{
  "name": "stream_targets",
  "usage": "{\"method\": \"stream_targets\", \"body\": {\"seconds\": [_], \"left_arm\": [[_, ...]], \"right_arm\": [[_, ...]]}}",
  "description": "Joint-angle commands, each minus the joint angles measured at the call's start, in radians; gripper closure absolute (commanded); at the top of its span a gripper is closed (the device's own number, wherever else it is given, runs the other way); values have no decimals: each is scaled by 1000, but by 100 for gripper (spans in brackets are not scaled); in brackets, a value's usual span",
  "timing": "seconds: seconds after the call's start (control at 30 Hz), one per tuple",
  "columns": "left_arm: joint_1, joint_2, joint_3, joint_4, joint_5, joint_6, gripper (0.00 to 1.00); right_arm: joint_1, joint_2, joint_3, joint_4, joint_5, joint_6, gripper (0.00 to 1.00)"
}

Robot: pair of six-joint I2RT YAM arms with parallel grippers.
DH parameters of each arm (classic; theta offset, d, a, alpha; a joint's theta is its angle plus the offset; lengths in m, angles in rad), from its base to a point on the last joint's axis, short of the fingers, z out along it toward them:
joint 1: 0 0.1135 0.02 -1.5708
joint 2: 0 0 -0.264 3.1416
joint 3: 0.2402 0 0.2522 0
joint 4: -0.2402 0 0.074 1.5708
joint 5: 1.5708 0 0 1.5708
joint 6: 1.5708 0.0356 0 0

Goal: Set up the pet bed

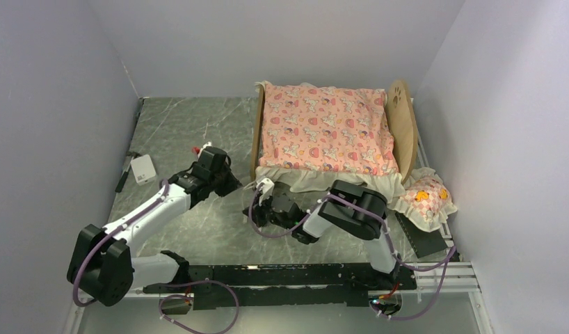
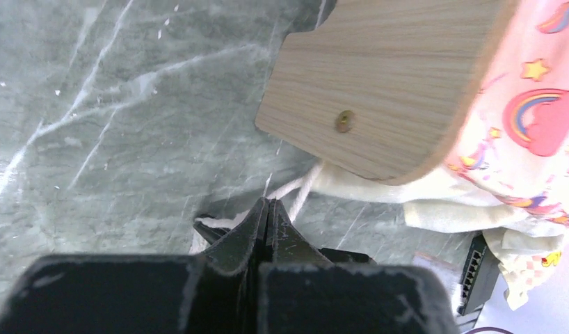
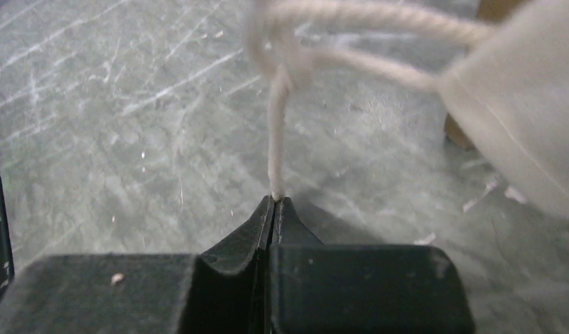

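Observation:
The light-wood pet bed (image 1: pixel 401 125) stands at the back right with the pink cartoon-print mattress (image 1: pixel 323 129) lying in it. Its low footboard (image 2: pixel 386 76) fills the upper left wrist view, and the mattress's cream frill hangs below it. Both grippers meet at the footboard's near corner. My right gripper (image 3: pixel 275 198) is shut on the end of a cream cord (image 3: pixel 275 139) that rises to a knotted loop at the frill. My left gripper (image 2: pixel 268 202) is shut, and cords (image 2: pixel 302 186) run just behind its tips. The frilled pillow (image 1: pixel 424 198) lies right of the bed.
A small white box (image 1: pixel 143 169) and a dark pen-like stick (image 1: pixel 122 174) lie at the table's left edge. A flat black piece (image 1: pixel 424 236) sits near the pillow. Grey walls close in on both sides and behind. The arms' mounting rail (image 1: pixel 282 275) runs along the front.

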Motion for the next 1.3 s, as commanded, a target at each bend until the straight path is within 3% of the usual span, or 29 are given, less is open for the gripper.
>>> {"method": "stream_targets", "body": {"seconds": [0.0, 0.27, 0.57, 0.77, 1.1, 1.27], "left_arm": [[-36, -52, 142, -70, -74, 112, 100], [-222, -40, 343, -204, -286, 244, 100], [-223, 76, 521, -245, -431, 417, 100], [-201, 142, 608, -231, -389, 469, 100], [-191, 64, 465, -224, -362, 402, 100], [-186, 25, 376, -184, -302, 374, 100]], "right_arm": [[0, -98, -73, -49, 10, -15, 100], [0, -153, -95, -92, 10, -29, 100], [0, -220, -95, -195, 37, -64, 100], [0, -331, -147, -333, 88, -74, 100], [-1, -764, -226, -687, 110, -88, 100], [-2, -783, -185, -729, 12, -157, 100]]}}
